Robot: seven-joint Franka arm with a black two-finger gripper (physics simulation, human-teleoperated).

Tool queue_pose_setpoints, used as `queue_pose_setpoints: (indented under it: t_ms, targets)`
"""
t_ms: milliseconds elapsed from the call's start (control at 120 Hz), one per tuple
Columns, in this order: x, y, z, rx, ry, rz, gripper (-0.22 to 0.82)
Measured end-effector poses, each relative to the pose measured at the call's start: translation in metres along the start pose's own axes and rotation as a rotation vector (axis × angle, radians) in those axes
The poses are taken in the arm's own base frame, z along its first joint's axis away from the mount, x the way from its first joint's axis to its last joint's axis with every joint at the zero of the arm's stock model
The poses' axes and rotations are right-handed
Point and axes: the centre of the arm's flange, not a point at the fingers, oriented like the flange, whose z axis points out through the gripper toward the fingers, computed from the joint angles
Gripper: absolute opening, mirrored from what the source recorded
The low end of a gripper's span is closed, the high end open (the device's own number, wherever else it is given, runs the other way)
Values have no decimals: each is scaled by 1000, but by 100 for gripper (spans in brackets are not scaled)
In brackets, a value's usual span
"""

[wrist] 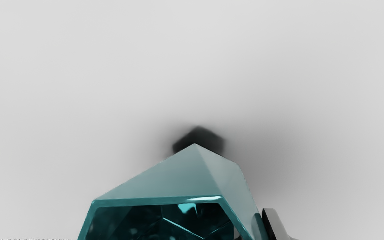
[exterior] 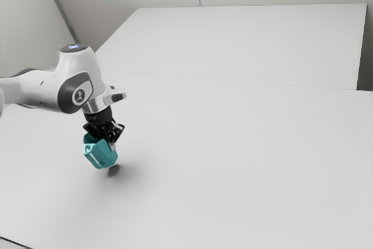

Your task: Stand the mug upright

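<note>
Above table [exterior: 245, 173], tilted mug [exterior: 100, 154] (teal), gripper [exterior: 109, 141] clamped

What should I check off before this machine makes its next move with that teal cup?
1. Mug held by the hand: ok; one finger is against its outer wall, the other seemingly inside the mouth.
2. Mug upright: not ok; it leans clearly.
3. Mouth not upside down: ok; the wrist view, from the hand, looks into it.
4. Base resting on the table: cannot tell; a dark shadow lies close by its lower end.
5. Grip firm enough to turn it without slipping: cannot tell.
</note>
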Motion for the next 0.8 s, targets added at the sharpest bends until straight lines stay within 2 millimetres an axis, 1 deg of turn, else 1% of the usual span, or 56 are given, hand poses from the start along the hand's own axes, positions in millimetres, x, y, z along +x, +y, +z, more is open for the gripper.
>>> queue_pose_setpoints:
  t_ms: [50, 142, 317, 533, 567, 700, 800]
  targets:
    - [0, 4, 3, 1, 0, -14, -17]
    - [-2, 9, 15, 2, -8, -39, -17]
    - [3, 16, 31, 3, -12, -81, -17]
    - [9, 24, 42, 4, -7, -121, -16]
    - [9, 25, 43, 2, -4, -125, -13]
    - [10, 31, 41, -4, 10, -136, 8]
    - [11, 31, 35, -11, 25, -150, 24]
